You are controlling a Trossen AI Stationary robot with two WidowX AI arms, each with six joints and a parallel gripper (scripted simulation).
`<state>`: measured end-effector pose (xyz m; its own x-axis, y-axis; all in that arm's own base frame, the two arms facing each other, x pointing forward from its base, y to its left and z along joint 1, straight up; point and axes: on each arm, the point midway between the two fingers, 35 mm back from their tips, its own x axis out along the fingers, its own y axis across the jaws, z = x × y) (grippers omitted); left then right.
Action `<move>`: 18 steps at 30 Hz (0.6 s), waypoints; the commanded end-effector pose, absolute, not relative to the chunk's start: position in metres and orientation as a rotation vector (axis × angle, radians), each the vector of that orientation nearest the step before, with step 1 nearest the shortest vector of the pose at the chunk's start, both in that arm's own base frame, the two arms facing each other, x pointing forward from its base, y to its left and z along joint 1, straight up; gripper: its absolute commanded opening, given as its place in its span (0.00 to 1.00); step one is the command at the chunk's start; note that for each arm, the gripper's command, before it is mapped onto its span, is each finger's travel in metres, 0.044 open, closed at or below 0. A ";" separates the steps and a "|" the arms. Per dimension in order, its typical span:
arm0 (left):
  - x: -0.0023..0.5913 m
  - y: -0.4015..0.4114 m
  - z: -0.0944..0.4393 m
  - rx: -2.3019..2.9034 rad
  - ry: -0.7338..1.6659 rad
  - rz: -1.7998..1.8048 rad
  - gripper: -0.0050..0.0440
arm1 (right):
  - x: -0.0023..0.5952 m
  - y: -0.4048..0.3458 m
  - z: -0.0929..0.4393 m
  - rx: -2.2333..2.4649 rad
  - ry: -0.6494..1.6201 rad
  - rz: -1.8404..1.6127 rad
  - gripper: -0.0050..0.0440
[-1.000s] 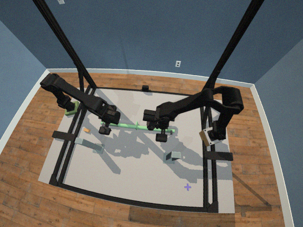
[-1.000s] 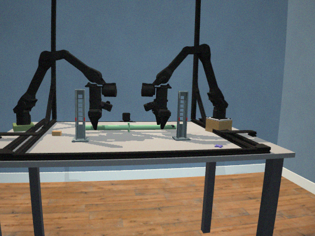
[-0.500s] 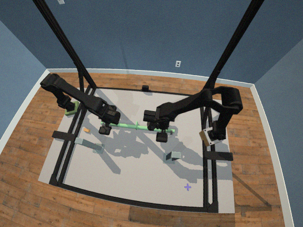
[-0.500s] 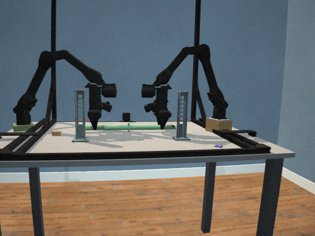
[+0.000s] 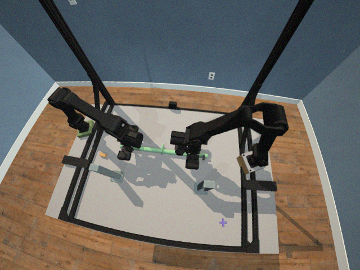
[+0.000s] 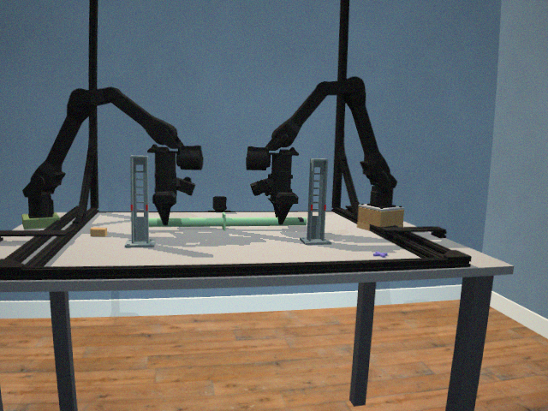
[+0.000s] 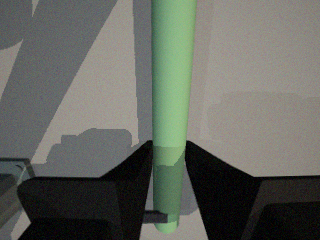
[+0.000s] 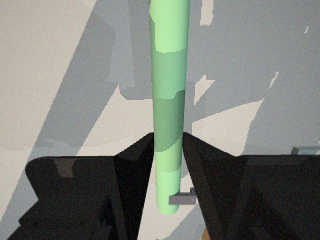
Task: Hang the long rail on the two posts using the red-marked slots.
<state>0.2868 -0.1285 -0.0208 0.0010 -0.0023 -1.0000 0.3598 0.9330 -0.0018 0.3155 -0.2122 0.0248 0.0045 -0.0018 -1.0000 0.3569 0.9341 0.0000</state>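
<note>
My left pincer (image 5: 194, 153) (image 6: 282, 221) (image 7: 168, 145) and my right pincer (image 5: 126, 146) (image 6: 165, 222) (image 8: 167, 136) each pinch the long green rail (image 5: 168, 151) (image 6: 247, 221) (image 7: 172, 75) (image 8: 170, 30) near an end. It is low over the desk (image 5: 157, 209) (image 6: 247, 249), off the posts. Seen from the top, one post (image 5: 107, 171) (image 6: 139, 229) (image 8: 307, 150) stands toward eight o'clock from the rail's middle, the other post (image 5: 208, 184) (image 6: 316, 229) (image 7: 7, 185) toward four, an orange block (image 5: 102, 154) (image 6: 98, 231) at nine.
</note>
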 end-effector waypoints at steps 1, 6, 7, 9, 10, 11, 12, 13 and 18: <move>0.286 -0.128 -0.022 0.288 1.552 -0.288 0.22 | 0.315 -0.212 0.024 0.286 1.548 -0.285 0.22; 0.286 -0.128 -0.022 0.288 1.552 -0.288 0.22 | 0.315 -0.212 0.024 0.286 1.548 -0.285 0.22; 0.286 -0.128 -0.022 0.288 1.552 -0.288 0.22 | 0.315 -0.212 0.024 0.286 1.548 -0.285 0.22; 0.286 -0.128 -0.022 0.288 1.552 -0.288 0.22 | 0.315 -0.212 0.024 0.286 1.548 -0.285 0.22; 0.286 -0.128 -0.022 0.288 1.552 -0.288 0.22 | 0.315 -0.212 0.024 0.286 1.548 -0.285 0.22; 0.286 -0.128 -0.022 0.288 1.552 -0.288 0.22 | 0.315 -0.212 0.024 0.286 1.548 -0.285 0.22; 0.286 -0.128 -0.021 0.288 1.552 -0.288 0.17 | 0.316 -0.212 0.025 0.286 1.548 -0.285 0.17; 0.287 -0.128 -0.018 0.288 1.552 -0.288 0.12 | 0.316 -0.212 0.028 0.286 1.548 -0.285 0.12; 0.287 -0.128 -0.001 0.288 1.552 -0.288 0.10 | 0.316 -0.213 0.044 0.286 1.548 -0.285 0.10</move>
